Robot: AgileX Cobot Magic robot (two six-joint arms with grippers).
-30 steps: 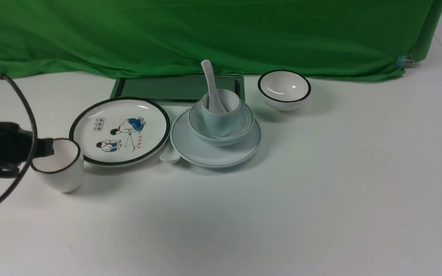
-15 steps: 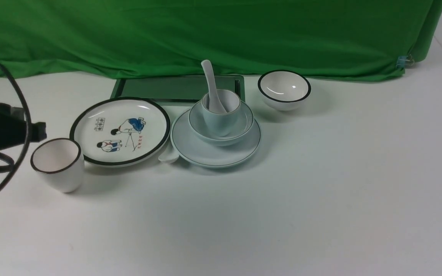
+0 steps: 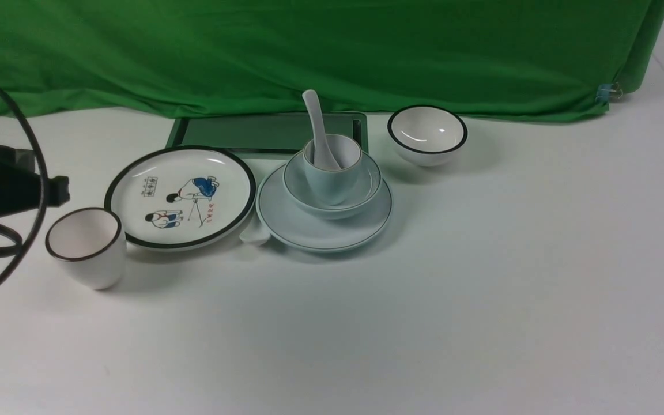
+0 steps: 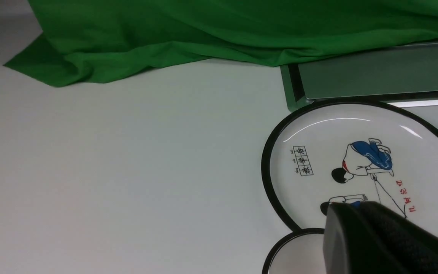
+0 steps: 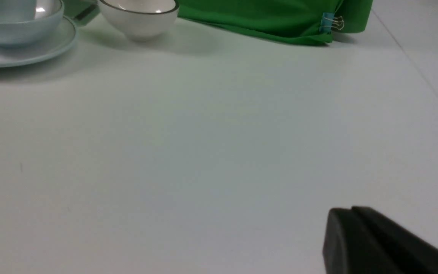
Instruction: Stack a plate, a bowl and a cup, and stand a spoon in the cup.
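Note:
The pale blue-green plate (image 3: 309,231) sits at the table's middle. The bowl (image 3: 366,187) stands on it, the pale blue cup (image 3: 327,181) stands in the bowl, and the white spoon (image 3: 313,115) stands in the cup, handle up. The stack's edge also shows in the right wrist view: plate (image 5: 32,53), bowl (image 5: 13,32), cup (image 5: 6,9). My left gripper (image 3: 60,191) is shut and empty at the far left, above the white cup; its shut tips (image 4: 350,208) show in the left wrist view. My right gripper (image 5: 350,212) is shut and empty over bare table, out of the front view.
A white black-rimmed plate with cartoon figures (image 3: 181,196) lies left of the stack, with a white black-rimmed cup (image 3: 85,248) at its left. A white black-rimmed bowl (image 3: 427,135) stands at the back right. A dark green tray (image 3: 263,132) lies behind, before the green cloth. Something small and white (image 3: 254,233) pokes out between the two plates.
My left gripper has drawn back to the left and a little up, away from the white black-rimmed cup. The bit of the right arm at the lower right edge has left the front view.

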